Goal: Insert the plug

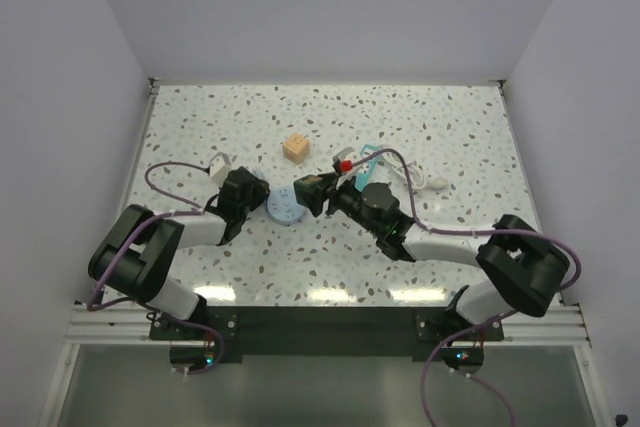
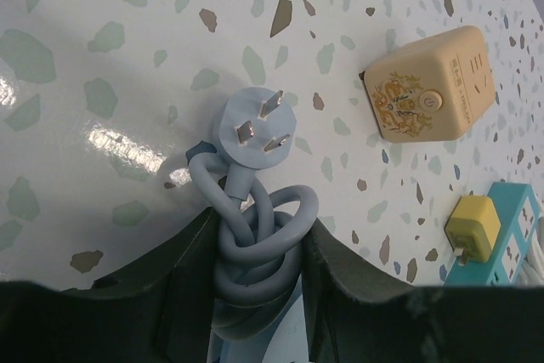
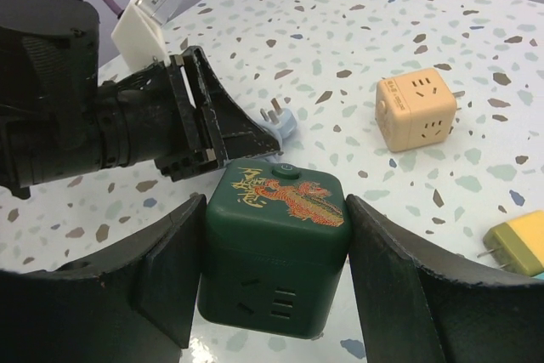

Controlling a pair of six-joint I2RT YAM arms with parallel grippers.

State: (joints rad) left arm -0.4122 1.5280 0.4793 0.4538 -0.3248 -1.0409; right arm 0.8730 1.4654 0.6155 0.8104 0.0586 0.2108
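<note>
The plug [image 3: 272, 244] is a dark green cube with a gold-and-red dragon print and a round button on top. Socket holes show on its near face; its prongs are hidden. My right gripper [image 3: 276, 210] is shut on it, one finger on each side, well above the table. It also shows in the top view [image 1: 307, 193]. My left gripper [image 2: 259, 235] is shut on a coiled pale blue cord [image 2: 255, 252]. The cord's three-pin head [image 2: 253, 125] points away from the gripper. The two grippers [image 1: 265, 202] face each other closely at mid-table.
A tan-orange socket cube [image 1: 294, 146] lies behind the grippers, also seen from the left wrist [image 2: 429, 95] and the right wrist [image 3: 416, 112]. A small yellow block [image 2: 476, 227] sits against a teal power strip [image 2: 520, 235]. A white cable end [image 1: 437, 184] lies right.
</note>
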